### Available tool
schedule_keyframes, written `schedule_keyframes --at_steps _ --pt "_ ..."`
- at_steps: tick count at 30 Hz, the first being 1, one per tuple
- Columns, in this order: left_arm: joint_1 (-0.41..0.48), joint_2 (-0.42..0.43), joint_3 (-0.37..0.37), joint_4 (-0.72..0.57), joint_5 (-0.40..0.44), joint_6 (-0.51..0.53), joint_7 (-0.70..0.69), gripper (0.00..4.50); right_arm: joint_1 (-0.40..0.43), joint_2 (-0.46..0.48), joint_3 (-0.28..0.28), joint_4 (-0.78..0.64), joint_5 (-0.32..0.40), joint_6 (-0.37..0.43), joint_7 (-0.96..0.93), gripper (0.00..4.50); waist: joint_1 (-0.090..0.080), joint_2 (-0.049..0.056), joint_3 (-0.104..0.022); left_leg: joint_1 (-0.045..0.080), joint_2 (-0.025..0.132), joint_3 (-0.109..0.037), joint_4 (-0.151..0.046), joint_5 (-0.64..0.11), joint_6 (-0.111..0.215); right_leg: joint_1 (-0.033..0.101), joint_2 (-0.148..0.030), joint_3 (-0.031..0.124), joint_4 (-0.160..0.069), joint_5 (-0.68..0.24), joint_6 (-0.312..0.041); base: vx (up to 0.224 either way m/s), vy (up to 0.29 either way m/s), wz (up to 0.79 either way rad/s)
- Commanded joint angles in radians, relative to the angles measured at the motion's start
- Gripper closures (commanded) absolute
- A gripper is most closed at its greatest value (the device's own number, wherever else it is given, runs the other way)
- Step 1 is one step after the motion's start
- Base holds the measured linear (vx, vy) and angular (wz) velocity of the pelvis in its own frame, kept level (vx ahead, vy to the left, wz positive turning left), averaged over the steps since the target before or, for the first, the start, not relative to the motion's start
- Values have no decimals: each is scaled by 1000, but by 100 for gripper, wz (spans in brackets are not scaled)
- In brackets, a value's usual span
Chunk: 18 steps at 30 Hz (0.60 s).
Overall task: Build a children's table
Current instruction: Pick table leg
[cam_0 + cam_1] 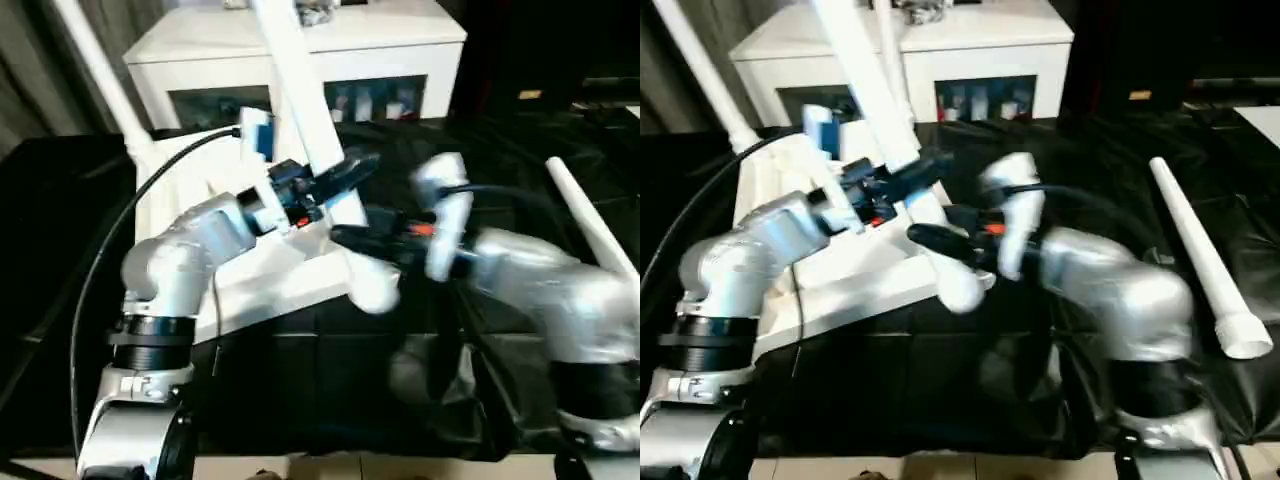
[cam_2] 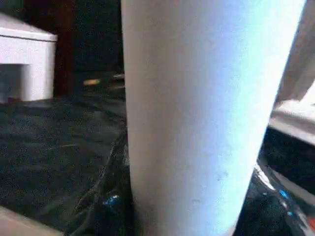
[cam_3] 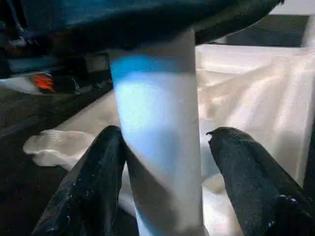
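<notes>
Right wrist view: a white tube leg (image 3: 157, 132) is seen standing between the right gripper (image 3: 165, 142)'s two black fingers (image 3: 91, 182); one finger is touching it, a gap is left at the other, so the jaws are apart and not clamped.
Left gripper (image 1: 340, 178): closed around the same leg higher up, with the tube running up past the jaws.
Tabletop (image 1: 250, 270): lying underside up just behind and below both sets of jaws, the leg's lower end being worked at its near corner.
Done so far: two more legs are seen standing at the far corners.
Still left: a spare leg (image 1: 1200, 260) lies well apart from the jaws on the black sheet (image 1: 1110, 160); the held leg is judged not yet seated.
Background: a white cabinet (image 1: 300, 50) stands beyond.
</notes>
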Motion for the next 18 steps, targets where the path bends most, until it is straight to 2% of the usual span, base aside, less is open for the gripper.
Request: schedule_keyframes --at_steps 1,4,6,8,10,11,12,14,15,18 --pt "-35 7 -17 -9 52 -34 44 267 -16 17 29 52 -69 -33 -59 155 -2 -16 -77 15 47 -22 -83 -219 -25 46 -47 36 -69 -276 -170 0 0 0" --pt "-47 -9 -27 -9 93 -42 113 267 -24 55 48 97 -91 -41 -102 155 -4 -15 -80 16 45 -20 -79 -195 -7 48 -45 35 -62 -217 -208 0 0 0" --pt "-53 -31 -31 2 127 -56 179 267 -32 98 63 146 -120 -59 -144 155 -6 -13 -79 13 46 -20 -79 -194 0 49 -44 35 -61 -203 -216 0 0 0" --pt "-53 -42 -34 10 147 -67 211 267 -41 127 65 184 -137 -69 -179 155 -10 -15 -80 11 45 -21 -78 -202 -2 51 -45 34 -61 -207 -218 0 0 0" --pt "-52 -51 -36 21 168 -82 237 267 -54 168 50 232 -146 -84 -222 190 -12 -13 -80 12 44 -20 -79 -211 0 50 -47 33 -64 -226 -216 0 0 0" --pt "-52 -52 -35 21 170 -83 240 267 -57 176 45 239 -145 -89 -227 190 -12 -16 -79 12 44 -20 -79 -214 1 50 -46 34 -64 -231 -214 0 0 0" --pt "-52 -53 -34 22 173 -84 242 267 -65 196 31 255 -136 -97 -230 202 -13 -13 -79 12 45 -21 -80 -222 -1 50 -46 33 -64 -239 -210 0 0 0" --pt "-52 -51 -34 21 172 -83 238 267 -68 202 28 260 -132 -102 -225 202 -13 -13 -79 14 47 -22 -81 -222 -3 49 -45 34 -62 -228 -209 0 0 0" --pt "-52 -47 -34 23 179 -87 238 267 -71 206 29 262 -134 -114 -220 232 -13 -13 -79 14 47 -21 -81 -224 -4 48 -45 34 -62 -222 -209 0 0 0" --pt "-54 -46 -27 32 177 -90 244 267 -68 207 31 260 -136 -121 -203 243 -12 -14 -79 13 47 -21 -81 -217 1 49 -46 35 -60 -209 -213 0 0 0"
